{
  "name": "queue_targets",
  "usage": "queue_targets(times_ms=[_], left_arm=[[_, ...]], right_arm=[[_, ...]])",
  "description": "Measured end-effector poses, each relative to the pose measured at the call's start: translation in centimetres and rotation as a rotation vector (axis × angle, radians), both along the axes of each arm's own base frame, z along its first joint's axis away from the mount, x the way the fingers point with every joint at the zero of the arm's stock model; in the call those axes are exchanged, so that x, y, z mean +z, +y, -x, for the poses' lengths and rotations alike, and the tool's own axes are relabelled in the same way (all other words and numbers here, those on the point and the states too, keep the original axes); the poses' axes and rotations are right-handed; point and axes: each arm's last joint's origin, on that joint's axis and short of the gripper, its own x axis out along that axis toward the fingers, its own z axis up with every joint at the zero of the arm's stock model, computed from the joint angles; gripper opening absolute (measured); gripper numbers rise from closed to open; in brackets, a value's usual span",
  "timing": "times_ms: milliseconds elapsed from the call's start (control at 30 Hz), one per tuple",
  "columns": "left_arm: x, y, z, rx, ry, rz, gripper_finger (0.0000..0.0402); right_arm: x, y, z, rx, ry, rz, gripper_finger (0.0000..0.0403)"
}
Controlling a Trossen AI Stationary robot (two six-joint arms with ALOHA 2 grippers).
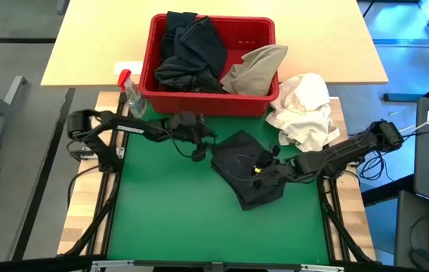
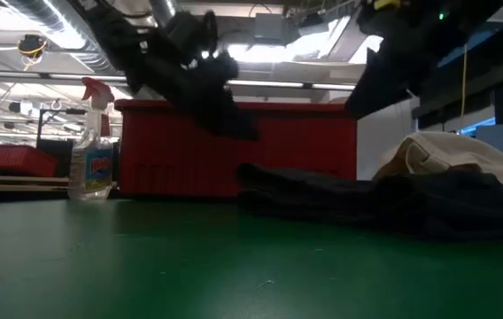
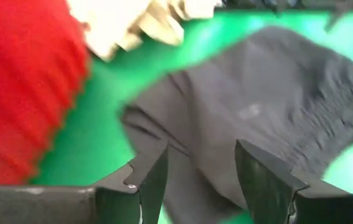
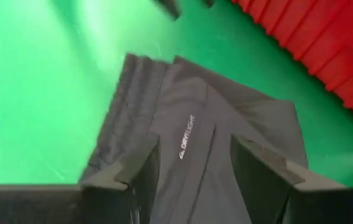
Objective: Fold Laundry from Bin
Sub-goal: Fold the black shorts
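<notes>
A dark grey garment lies folded flat on the green mat, right of centre; it also shows in the low view. My left gripper hangs open above the garment's left edge, with nothing between its fingers. My right gripper is open too, raised over the garment's right part; a small printed logo shows below it. The red bin stands at the mat's far edge. Black laundry fills its left side and hangs over the far rim, and a khaki piece fills its right.
A white cloth bundle lies on the table right of the bin, close to the right arm. A clear spray bottle with a red top stands at the bin's left corner. Bare green mat spreads across the near and left part.
</notes>
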Motion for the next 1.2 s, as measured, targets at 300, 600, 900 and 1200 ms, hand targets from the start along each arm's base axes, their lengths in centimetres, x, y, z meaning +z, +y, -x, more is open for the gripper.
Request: queue_targets(times_ms=[300, 600, 900, 1200], left_arm=[[-5.5, -1.3, -1.5, -0.011, 0.144, 0.000, 0.0178], [-6.1, 1.2, -0.7, 0.343, 0.212, -0.107, 0.0178], [-5.4, -0.2, -0.3, 0.320, 0.255, -0.077, 0.0178], [-2.0, -2.8, -1.1, 0.159, 0.079, -0.093, 0.0178]], right_arm=[[-5.4, -0.6, -2.0, 0.015, 0.214, -0.079, 0.0193], [-7.9, 1.2, 0.1, -0.253, 0.334, -0.219, 0.0193], [-6.9, 5.7, 2.3, -0.412, 0.326, -0.381, 0.0193], [1.1, 5.3, 0.2, -0.235, 0.151, -0.105, 0.0193]])
